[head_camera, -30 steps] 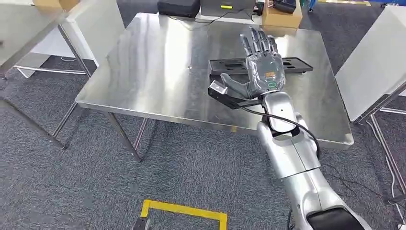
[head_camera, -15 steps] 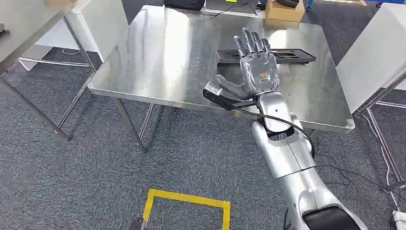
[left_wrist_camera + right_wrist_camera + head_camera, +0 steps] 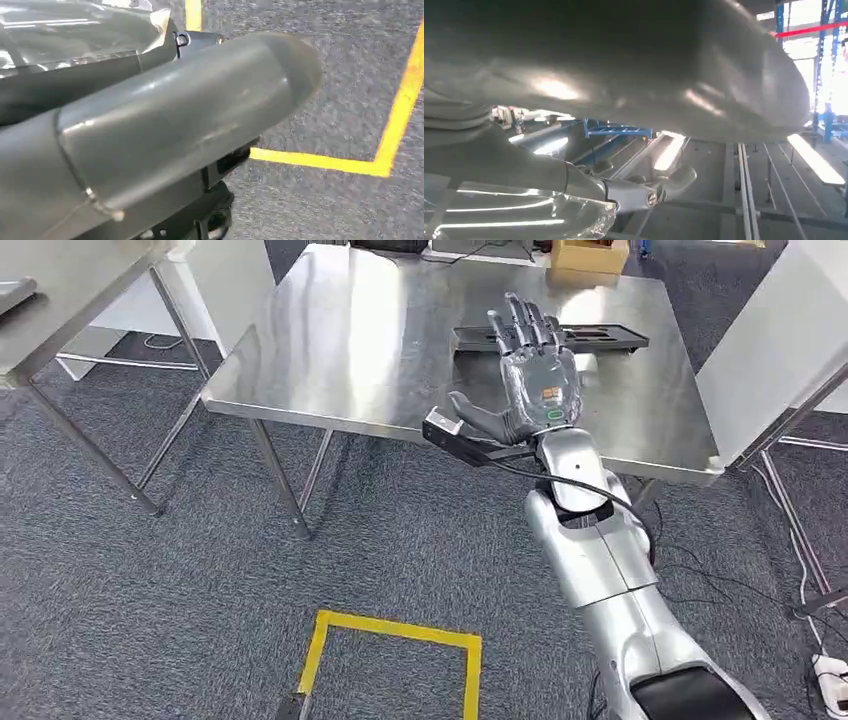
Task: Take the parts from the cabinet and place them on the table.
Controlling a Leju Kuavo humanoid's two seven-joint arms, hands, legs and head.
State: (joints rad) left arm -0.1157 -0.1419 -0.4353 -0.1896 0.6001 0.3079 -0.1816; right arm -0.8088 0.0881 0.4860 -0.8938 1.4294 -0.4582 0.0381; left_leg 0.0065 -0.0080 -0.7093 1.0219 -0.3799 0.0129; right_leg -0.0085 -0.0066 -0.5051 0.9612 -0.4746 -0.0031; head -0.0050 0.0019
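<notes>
Steel, brushed and reflective, makes up the square table (image 3: 360,350), which is carried on thin metal legs above grey carpet (image 3: 150,620). At the left edge of the head view a second metal bench (image 3: 60,300) is partly seen. On the carpet in front of the table a rectangle of yellow floor tape (image 3: 400,632) is marked; the same yellow tape (image 3: 320,160) is seen in the left wrist view, past the left robot hand (image 3: 150,130), of which a thick grey thumb and a smooth cover are shown close up. Whether its fingers are apart or together cannot be told, and no object is seen in it.

Further right, the right robot hand (image 3: 535,365) is raised over the right half of the table, near the front edge, at the end of the silver right arm (image 3: 600,560). Its fingers are stretched out and spread, the thumb is held out to the side, and nothing is gripped. A small black camera bracket (image 3: 455,438) is fixed at the wrist. Beyond the fingertips, a flat black rectangular part tray (image 3: 600,337) lies on the table near the far right corner, its long side parallel to the far edge. A brown cardboard box (image 3: 588,254) is seen behind the far edge.
</notes>
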